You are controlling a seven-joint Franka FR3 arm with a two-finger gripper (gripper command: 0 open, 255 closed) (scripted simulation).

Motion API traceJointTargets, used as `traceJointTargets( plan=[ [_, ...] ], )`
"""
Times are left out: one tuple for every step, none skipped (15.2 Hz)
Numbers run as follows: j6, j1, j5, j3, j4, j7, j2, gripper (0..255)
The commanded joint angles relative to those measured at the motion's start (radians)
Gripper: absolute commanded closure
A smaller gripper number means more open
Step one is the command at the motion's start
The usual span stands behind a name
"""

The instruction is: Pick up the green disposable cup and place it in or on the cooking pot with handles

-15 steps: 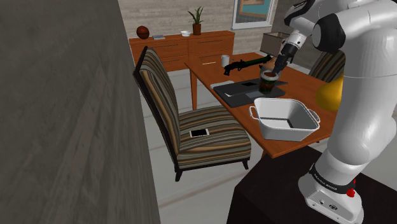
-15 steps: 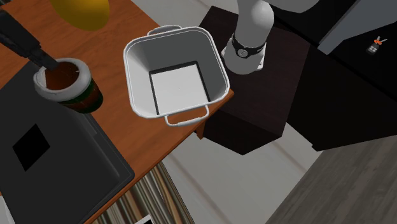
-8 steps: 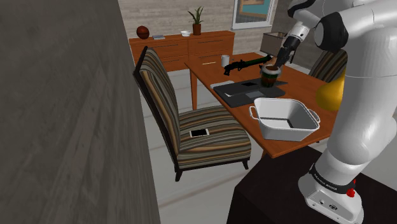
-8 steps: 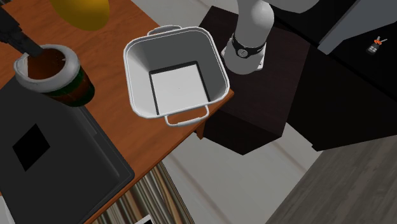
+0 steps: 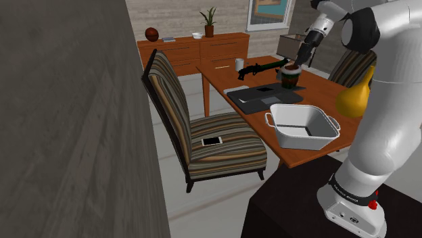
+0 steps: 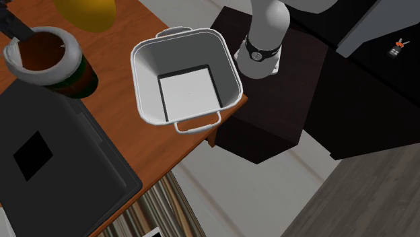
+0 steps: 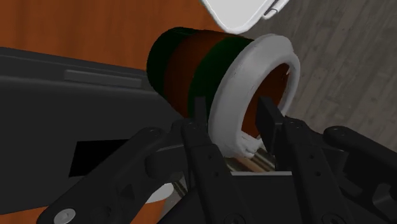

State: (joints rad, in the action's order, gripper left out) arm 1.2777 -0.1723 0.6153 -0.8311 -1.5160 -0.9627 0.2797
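Claw (image 7: 235,119) pinches the green-banded cup (image 7: 191,67) by its rim over the wooden table (image 6: 124,84) (striped chair (image 5: 218,138) alongside).

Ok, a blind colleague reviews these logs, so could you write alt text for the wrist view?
The black hand is shut on a green and brown cup, its fingers pinching the white rim, one inside and one outside. Behind the cup lie a dark grey laptop and an orange-brown table, with a corner of the white pot beyond.
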Motion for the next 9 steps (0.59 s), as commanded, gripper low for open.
traceJointTargets(
  plan=[
    [0.036, 0.054, -0.062, -0.014, -0.096, 0.022, -0.102, 255],
    [0.056, 0.081, -0.097, -0.017, -0.145, 0.041, -0.161, 255],
    [0.074, 0.102, -0.133, -0.015, -0.192, 0.063, -0.221, 255],
    [0.091, 0.119, -0.169, -0.009, -0.237, 0.089, -0.282, 255],
    [0.106, 0.130, -0.204, 0.001, -0.281, 0.116, -0.343, 255],
    [0.119, 0.135, -0.237, 0.016, -0.322, 0.144, -0.403, 255],
    [0.106, 0.124, -0.200, 0.006, -0.280, 0.115, -0.341, 255],
    [0.106, 0.125, -0.200, 0.006, -0.280, 0.115, -0.341, 0],
    [0.221, 0.150, -0.296, 0.055, -0.363, 0.203, -0.423, 0]
  ],
)
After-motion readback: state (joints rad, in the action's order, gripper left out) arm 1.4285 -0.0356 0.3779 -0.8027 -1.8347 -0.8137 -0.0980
